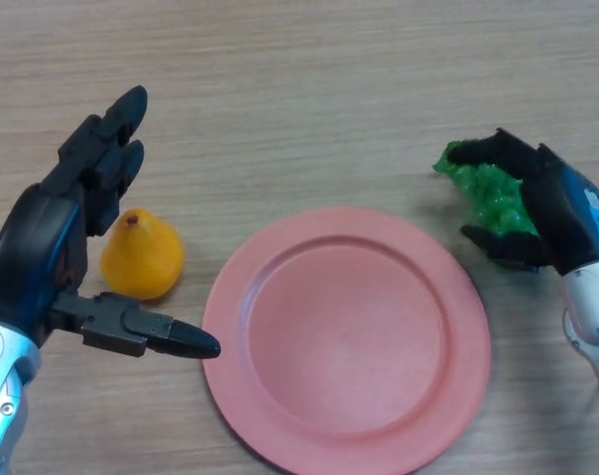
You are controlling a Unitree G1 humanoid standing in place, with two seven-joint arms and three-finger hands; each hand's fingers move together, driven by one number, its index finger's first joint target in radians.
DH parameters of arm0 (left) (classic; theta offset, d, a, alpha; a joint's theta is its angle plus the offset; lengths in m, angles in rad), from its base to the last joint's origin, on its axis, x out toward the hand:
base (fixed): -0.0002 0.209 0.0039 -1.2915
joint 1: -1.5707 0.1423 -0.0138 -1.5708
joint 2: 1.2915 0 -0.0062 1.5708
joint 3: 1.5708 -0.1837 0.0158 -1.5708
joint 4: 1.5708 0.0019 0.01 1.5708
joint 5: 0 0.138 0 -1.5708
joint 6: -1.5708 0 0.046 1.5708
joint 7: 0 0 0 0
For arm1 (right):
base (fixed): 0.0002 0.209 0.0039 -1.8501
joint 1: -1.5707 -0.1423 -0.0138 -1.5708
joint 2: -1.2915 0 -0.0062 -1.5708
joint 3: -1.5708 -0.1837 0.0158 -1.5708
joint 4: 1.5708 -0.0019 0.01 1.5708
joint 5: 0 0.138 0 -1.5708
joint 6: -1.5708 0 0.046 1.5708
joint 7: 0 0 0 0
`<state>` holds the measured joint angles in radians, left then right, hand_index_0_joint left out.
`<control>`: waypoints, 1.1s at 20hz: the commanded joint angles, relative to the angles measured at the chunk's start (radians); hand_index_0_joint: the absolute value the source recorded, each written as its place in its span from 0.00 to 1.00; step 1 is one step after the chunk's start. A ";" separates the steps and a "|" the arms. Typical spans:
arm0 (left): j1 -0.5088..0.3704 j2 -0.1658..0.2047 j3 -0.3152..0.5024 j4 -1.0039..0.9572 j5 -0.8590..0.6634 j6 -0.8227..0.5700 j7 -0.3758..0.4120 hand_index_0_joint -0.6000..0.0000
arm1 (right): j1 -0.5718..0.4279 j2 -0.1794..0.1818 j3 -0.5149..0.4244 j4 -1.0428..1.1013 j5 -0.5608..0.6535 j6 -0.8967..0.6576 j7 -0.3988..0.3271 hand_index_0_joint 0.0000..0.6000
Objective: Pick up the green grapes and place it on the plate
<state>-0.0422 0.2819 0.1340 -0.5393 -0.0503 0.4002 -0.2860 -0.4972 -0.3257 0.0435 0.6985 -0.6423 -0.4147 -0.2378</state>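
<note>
The grapes are green and sit at the right side of the frame, a bit above the middle. The right hand is wrapped around them. Its black fingers curl over the top of the bunch, and its thumb hooks in under the bottom. So the right hand is grasping the grapes. I cannot tell if the grapes touch the counter or are a little above it.

The plate is just to the left of the grapes. It is round and pink-red, and it fills the lower middle of the frame. The grapes are beside its upper right rim, not over it.

On the other side of the plate, at the left of the frame, there is a yellow-orange pear. It stands upright on the counter with its small stem end up. It is near the plate's left rim but apart from it.

The left hand is at the far left. It is released, with the fingers straight and pointing up and the thumb sticking out toward the plate. The pear sits in the gap between them, and the hand holds nothing.

The counter is light wood.
</note>
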 commanded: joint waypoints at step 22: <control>-0.035 0.036 0.093 -0.065 -0.041 -0.094 0.023 1.00 | 0.173 0.077 -0.080 -1.079 0.684 0.691 0.373 1.00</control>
<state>-0.0488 0.2878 0.1689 -0.5432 -0.0714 0.3953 -0.2857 -0.2875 -0.2343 0.0052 -0.3102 -0.0251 0.3768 0.1415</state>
